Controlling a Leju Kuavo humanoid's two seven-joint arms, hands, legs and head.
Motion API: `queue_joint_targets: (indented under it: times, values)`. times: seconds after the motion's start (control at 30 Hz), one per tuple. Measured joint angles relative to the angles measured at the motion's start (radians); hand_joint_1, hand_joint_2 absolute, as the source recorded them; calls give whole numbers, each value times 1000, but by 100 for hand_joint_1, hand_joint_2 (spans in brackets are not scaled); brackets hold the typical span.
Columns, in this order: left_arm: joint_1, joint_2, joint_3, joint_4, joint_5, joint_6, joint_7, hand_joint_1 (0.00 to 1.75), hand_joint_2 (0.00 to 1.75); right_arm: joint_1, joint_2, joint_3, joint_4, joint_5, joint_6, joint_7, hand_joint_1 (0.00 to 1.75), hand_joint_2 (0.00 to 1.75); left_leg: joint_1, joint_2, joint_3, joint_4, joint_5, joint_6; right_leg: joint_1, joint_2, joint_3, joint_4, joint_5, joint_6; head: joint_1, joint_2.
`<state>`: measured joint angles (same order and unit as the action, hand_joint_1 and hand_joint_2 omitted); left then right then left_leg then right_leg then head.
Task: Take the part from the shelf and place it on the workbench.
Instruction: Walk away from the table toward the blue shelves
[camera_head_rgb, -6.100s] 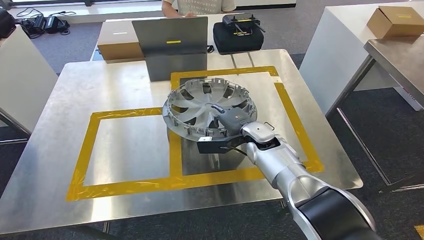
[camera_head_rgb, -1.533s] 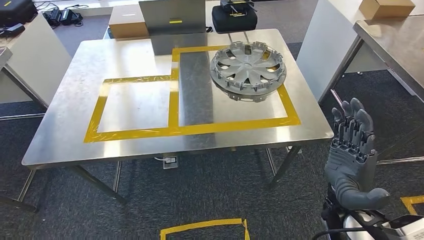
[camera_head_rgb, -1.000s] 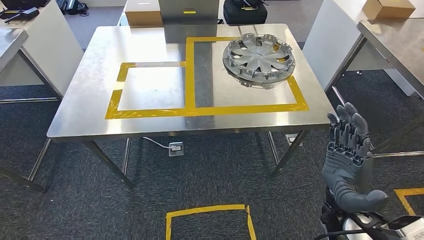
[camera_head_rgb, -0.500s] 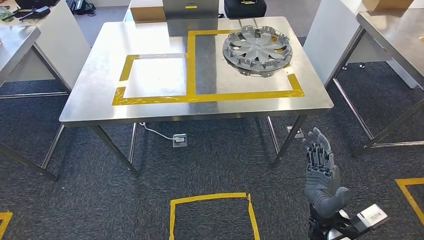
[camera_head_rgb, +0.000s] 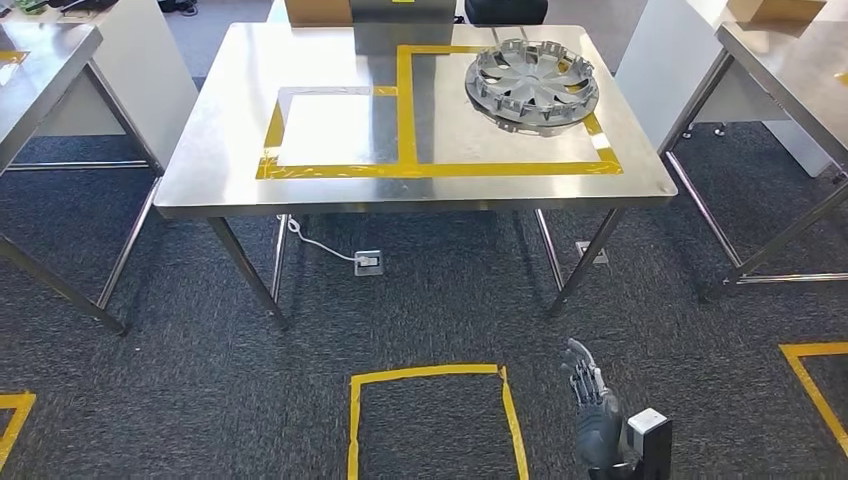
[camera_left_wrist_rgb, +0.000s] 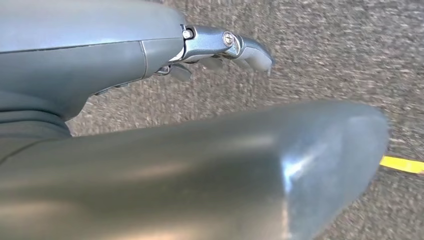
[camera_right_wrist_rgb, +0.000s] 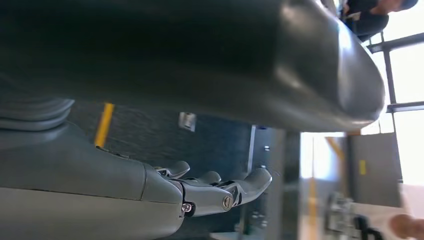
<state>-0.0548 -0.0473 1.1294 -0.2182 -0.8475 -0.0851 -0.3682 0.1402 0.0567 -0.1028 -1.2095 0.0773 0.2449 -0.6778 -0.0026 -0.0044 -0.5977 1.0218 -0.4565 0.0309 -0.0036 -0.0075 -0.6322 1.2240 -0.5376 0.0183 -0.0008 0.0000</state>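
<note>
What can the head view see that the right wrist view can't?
The head view takes in the whole shiny steel workbench, its yellow tape rectangles and the round silver plastic wheel cover lying on it. The right wrist view adds bright windows and a close look at the grey thumb. Both show the robot's grey right hand, holding nothing, and dark carpet with yellow floor tape.
</note>
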Motion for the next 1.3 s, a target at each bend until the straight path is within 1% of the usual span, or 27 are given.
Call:
queue_joint_targets:
  times: [0.03, 0.1, 0.13, 0.17, 0.23, 0.27, 0.3, 0.37, 0.4, 0.43, 0.47, 0.5, 0.53, 0.6, 0.67, 0.73, 0.8, 0.87, 0.9, 0.93, 0.97, 1.0, 1.07, 1.1, 1.13, 1.2, 1.3]
  values:
    - [0, -2, 1, 0, -3, 0, 0, 0, 0, -10, 0, -4, 37, 9, -9, 4, 0, 0, -3, 1, -8, 0, 8, 0, 7, 1, 54, -76, 11, -18, -1, 0]
    - [-1, -4, 2, 0, -10, 0, -2, 0, 0, -38, 1, -18, 133, 42, -42, 6, 0, 0, -1, 3, -15, -3, 25, -7, 20, 3, 137, -205, 10, -40, -4, 0]
    - [-2, -5, 2, 0, -16, 0, -3, 0, 0, -55, 1, -28, 200, 62, -66, 1, 0, 0, 3, 4, -15, -6, 33, -13, 25, 4, 154, -238, 4, -47, -4, 0]
    - [-2, -4, 2, 0, -20, 0, -4, 0, 0, -71, 0, -38, 270, 81, -89, -4, 0, 0, 6, 4, -15, -11, 42, -20, 29, 4, 158, -249, 11, -48, -4, 0]
    - [0, -4, 3, 1, -30, 0, -8, 0, 0, -102, -4, -55, 428, 109, -129, 2, 0, 0, 7, 3, -19, -10, 40, -30, 24, 1, 151, -268, 36, -52, -1, 0]
    - [1, -4, 3, 2, -34, 0, -10, 0, 0, -113, -6, -62, 503, 119, -144, 22, 0, 0, 6, 2, -27, 7, 14, -34, 20, -1, 143, -277, 50, -53, -2, 0]
    - [2, -4, 4, 2, -39, -1, -11, 0, 0, -120, -7, -69, 577, 126, -156, 53, 0, 0, 6, 2, -37, 43, -29, -38, 16, -3, 133, -283, 64, -52, -5, 0]
    - [2, -3, 4, 3, -48, -2, -12, 0, 0, -126, -8, -80, 699, 133, -166, 146, 0, 0, 10, 2, -62, 158, -126, -47, 15, -6, 105, -280, 85, -50, -10, 0]
    - [2, -2, 4, 3, -52, -5, -13, 0, 0, -125, -8, -85, 746, 133, -162, 204, 0, 0, 11, 2, -68, 212, -148, -52, 14, -8, 89, -276, 94, -49, -12, 0]
    - [2, 0, 4, 3, -57, -8, -14, 0, 0, -126, -8, -90, 788, 133, -155, 269, 0, 0, 13, 2, -62, 245, -145, -57, 13, -10, 71, -270, 103, -46, -12, 0]
    - [2, 1, 4, 3, -61, -12, -15, 0, 0, -126, -9, -95, 823, 133, -148, 333, 0, 0, 14, 2, -41, 245, -121, -61, 10, -11, 52, -262, 111, -43, -12, 0]
    - [2, 2, 4, 3, -65, -16, -15, 0, 0, -126, -9, -98, 852, 133, -142, 397, 0, 0, 16, 2, -4, 211, -90, -65, 6, -12, 33, -251, 119, -39, -13, 0]
    - [0, 3, 4, 4, -68, -19, -15, 0, 0, -127, -9, -100, 876, 134, -140, 451, 0, 0, 18, 2, 43, 149, -78, -70, 3, -12, 15, -238, 125, -33, -13, 0]
    - [-1, 3, 4, 4, -73, -25, -18, 0, 0, -130, -10, -103, 911, 138, -144, 542, 0, 0, 17, 0, 122, 25, -97, -65, 2, -10, -11, -216, 133, -22, -16, 0]
    - [0, 3, 4, 5, -78, -28, -24, 0, 0, -133, -10, -107, 937, 141, -151, 615, 0, 0, 11, -2, 140, -15, -119, -44, 3, -7, -18, -208, 144, -11, -15, 0]
    - [2, 3, 4, 6, -82, -31, -26, 0, 0, -134, -10, -114, 958, 140, -152, 672, 0, 0, 12, 1, 128, -10, -109, -24, 0, -4, -21, -202, 145, 1, -14, 0]
    - [2, 3, 5, 7, -82, -34, -21, 0, 87, -134, -10, -120, 974, 138, -153, 720, 0, 87, 15, 4, 112, -11, -91, -10, -4, -2, -46, -140, 91, 14, -11, 0]
    - [3, 3, 7, 7, -82, -33, -8, 0, 175, -135, -10, -124, 983, 137, -155, 750, 0, 175, 14, 6, 91, -10, -74, -6, -6, -1, -91, -7, -1, 23, -6, 0]
    - [3, 3, 8, 8, -82, -32, 0, 0, 175, -135, -10, -125, 986, 137, -155, 758, 0, 175, 14, 6, 80, -9, -66, -7, -6, -1, -105, 52, -34, 24, -6, 0]
    - [4, 3, 9, 8, -84, -30, 5, 0, 175, -135, -10, -126, 989, 138, -155, 763, 0, 175, 14, 6, 70, -8, -59, -8, -6, -1, -102, 80, -50, 24, -5, 0]
    - [4, 3, 10, 8, -86, -29, 10, 0, 175, -135, -10, -126, 991, 140, -156, 766, 0, 175, 14, 6, 62, -7, -53, -10, -6, -1, -77, 66, -46, 22, -5, 0]
    - [3, 2, 10, 9, -89, -29, 15, 0, 175, -135, -10, -126, 993, 141, -157, 768, 0, 131, 14, 6, 57, -7, -48, -13, -6, -1, -30, 11, -28, 18, -5, 0]
    - [2, 1, 10, 11, -90, -30, 29, 0, 175, -139, -10, -127, 995, 142, -164, 774, 0, 44, 13, 6, 52, -6, -39, -20, -2, 0, 77, -144, 9, 8, -4, 0]
    - [1, 1, 10, 12, -89, -31, 37, 0, 175, -142, -10, -128, 995, 143, -167, 779, 0, 44, 12, 7, 51, -6, -35, -26, 1, 0, 110, -197, 20, 2, -4, 0]
    - [0, 0, 11, 13, -87, -34, 45, 0, 175, -143, -10, -130, 996, 143, -168, 782, 0, 87, 11, 7, 51, -7, -31, -31, 4, 0, 123, -223, 22, -3, -4, 0]
    - [-1, 0, 12, 13, -83, -39, 59, 0, 175, -144, -10, -133, 997, 143, -169, 787, 0, 175, 11, 8, 49, -10, -26, -41, 7, 0, 119, -229, 29, -12, -4, 0]
    - [-2, -2, 16, 14, -49, -43, 88, 0, 175, -145, -10, -138, 1000, 132, -171, 783, 0, 175, 9, 9, 47, -21, -21, -6, 5, 0, 116, -240, 43, -14, -8, 0]
